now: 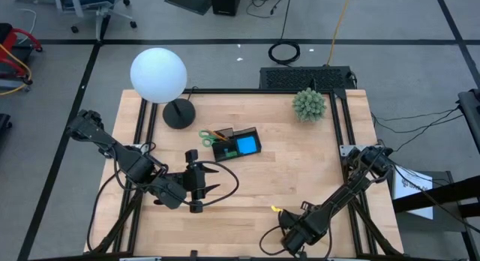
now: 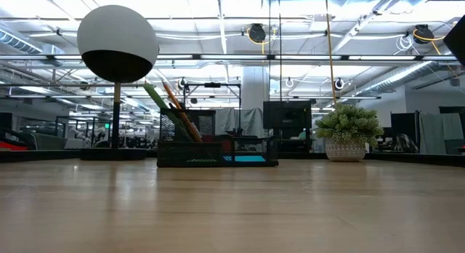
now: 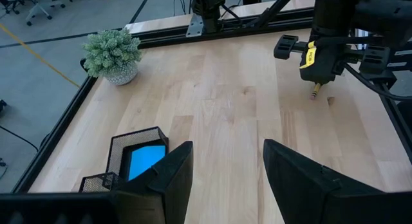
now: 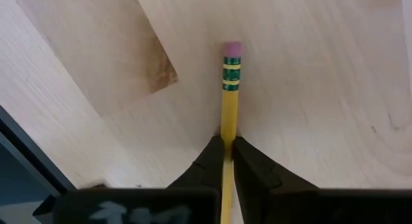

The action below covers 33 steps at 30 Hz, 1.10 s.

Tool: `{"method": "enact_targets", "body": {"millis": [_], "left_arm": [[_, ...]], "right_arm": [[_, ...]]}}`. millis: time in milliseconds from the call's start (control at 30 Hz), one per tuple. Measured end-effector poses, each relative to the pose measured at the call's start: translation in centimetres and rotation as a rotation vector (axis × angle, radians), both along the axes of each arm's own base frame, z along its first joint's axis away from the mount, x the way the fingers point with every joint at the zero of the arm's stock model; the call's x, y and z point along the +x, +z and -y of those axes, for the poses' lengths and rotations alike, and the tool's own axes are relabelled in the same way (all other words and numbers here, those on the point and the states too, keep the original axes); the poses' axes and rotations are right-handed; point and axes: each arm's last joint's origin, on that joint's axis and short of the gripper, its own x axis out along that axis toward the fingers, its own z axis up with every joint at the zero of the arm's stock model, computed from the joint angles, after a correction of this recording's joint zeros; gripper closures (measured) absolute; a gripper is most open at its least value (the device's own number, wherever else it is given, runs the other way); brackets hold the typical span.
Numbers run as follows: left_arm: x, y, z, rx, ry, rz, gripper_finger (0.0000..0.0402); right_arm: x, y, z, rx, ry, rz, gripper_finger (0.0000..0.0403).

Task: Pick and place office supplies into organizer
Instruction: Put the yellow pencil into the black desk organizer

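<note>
Pencil gripped: the yellow wooden pencil (image 4: 229, 108) is pinched tight by the right gripper (image 4: 228, 161), low at the near right. Its long axis runs straight out past the fingertips. The black mesh organizer (image 1: 237, 144) lies far-left of it, nearer the half-open left gripper (image 1: 211, 187).

A white globe lamp (image 1: 158, 74) and a small potted plant (image 1: 309, 104) stand on the wooden table (image 1: 300, 171).

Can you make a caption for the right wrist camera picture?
Right gripper pinching a yellow pencil over the wooden table.
</note>
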Motion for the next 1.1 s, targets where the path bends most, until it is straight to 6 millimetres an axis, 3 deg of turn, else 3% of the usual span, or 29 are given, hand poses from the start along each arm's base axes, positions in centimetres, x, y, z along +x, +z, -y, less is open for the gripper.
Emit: {"method": "enact_targets", "body": {"millis": [300, 700, 933, 1100], "left_arm": [[-0.2, 0.0, 0.1, -0.021, -0.043, -0.021, 0.0206], [-3.0, 1.4, 0.8, -0.005, -0.047, 0.025, 0.0206], [-3.7, 1.6, 1.3, 0.028, -0.03, 0.053, 0.0206], [-3.9, 1.7, 1.2, 0.028, -0.03, 0.05, 0.0206]], "right_arm": [[1.0, 0.0, 1.1, 0.004, 0.059, 0.004, 0.0396], [3.1, 0.0, 3.6, 0.011, 0.123, 0.02, 0.0396], [4.2, 1.6, 5.4, -0.026, 0.124, 0.12, 0.0396], [4.8, 4.3, 7.3, -0.102, 0.096, 0.244, 0.0397]]}}
